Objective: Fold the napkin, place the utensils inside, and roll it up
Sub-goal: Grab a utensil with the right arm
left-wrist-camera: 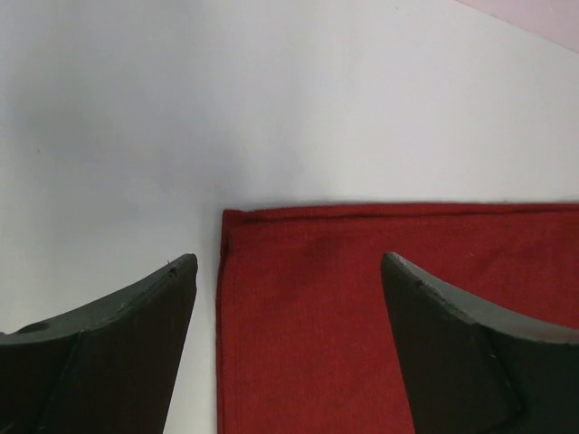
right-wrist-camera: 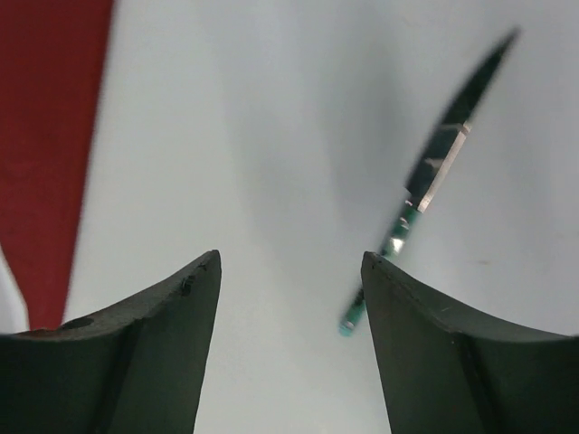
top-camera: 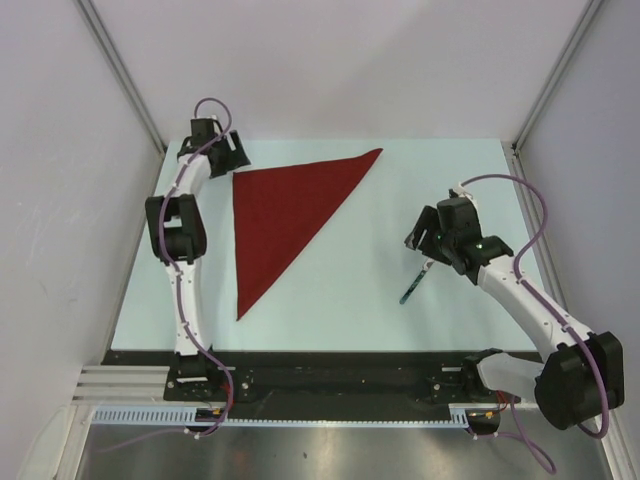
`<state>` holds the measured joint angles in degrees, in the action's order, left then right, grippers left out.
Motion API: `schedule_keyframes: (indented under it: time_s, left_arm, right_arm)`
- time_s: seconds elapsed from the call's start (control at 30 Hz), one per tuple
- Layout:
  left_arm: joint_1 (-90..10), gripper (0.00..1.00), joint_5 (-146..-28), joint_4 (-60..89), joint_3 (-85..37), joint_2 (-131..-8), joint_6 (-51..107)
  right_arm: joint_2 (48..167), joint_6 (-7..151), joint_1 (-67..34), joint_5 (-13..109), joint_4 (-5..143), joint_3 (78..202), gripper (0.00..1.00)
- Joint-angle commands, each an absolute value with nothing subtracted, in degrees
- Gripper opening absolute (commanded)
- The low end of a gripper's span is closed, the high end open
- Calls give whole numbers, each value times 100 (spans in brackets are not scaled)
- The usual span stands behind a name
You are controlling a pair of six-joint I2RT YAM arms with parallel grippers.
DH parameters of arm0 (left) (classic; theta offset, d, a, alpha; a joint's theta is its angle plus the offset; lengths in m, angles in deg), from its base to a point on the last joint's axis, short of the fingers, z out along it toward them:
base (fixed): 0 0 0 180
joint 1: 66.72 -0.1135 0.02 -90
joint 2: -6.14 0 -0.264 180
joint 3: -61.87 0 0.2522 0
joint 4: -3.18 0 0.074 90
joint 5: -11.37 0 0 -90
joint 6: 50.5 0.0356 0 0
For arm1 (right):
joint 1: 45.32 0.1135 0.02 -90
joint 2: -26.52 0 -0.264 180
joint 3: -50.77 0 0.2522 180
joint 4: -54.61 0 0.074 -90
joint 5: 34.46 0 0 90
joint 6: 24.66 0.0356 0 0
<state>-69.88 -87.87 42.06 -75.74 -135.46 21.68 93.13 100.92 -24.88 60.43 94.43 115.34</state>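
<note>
On the right half of the tabletop (top-camera: 330,310), a slim utensil (top-camera: 412,285) lay flat, well apart from the cloth. The right claw (top-camera: 420,245) hung just above it with its fingers spread and nothing between them; in the right wrist view, the greenish end of the utensil lay just beside one fingertip (right-wrist-camera: 384,280). To the left, the dark red napkin (top-camera: 280,215) lay folded into a triangle. At its far left corner, the left claw (top-camera: 232,160) stood wide open, gripping nothing, its fingers either side of the napkin's left edge.
</note>
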Motion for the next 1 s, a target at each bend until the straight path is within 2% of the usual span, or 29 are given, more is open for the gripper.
schedule_keyframes:
  time_s: [0.0,0.07,0.13,0.2,0.23,0.37,0.5,0.7,0.87,0.97]
  left_arm:
    - [-6734,87,-8804,3883,-7257,-12176,2315]
    - [-6516,88,-8638,3961,-7186,-11764,2324]
    - [-6409,88,-8523,4180,-7265,-11525,2298]
    - [-6303,88,-8391,4383,-7291,-11131,2245]
    - [-6268,88,-8356,4549,-7248,-10971,2175]
    - [-6075,88,-8172,4691,-6590,-10145,2201]
    - [-5960,88,-7978,4332,-4828,-9065,2131]
    - [-5767,88,-7635,3690,-3032,-7667,2043]
    - [-5556,88,-7564,3706,-2747,-7384,2219]
    - [-5547,88,-7704,3786,-2774,-7227,2201]
  right_arm:
    - [9331,10498,-2564,6495,10098,11182,68]
    - [9480,10542,-2546,6495,10089,11059,66]
    - [9779,10481,-2537,6399,10054,11032,55]
    - [9981,10481,-2511,6416,10036,11006,51]
    - [10130,10481,-2468,6424,10010,10988,46]
    - [10289,10708,-2370,6617,9747,10839,45]
    - [10622,10902,-2370,6679,9632,10803,47]
    - [11212,11236,-2300,6776,9456,10926,46]
    - [11633,11395,-2186,6934,9657,11260,44]
    - [11915,11438,-2142,7048,10000,11463,36]
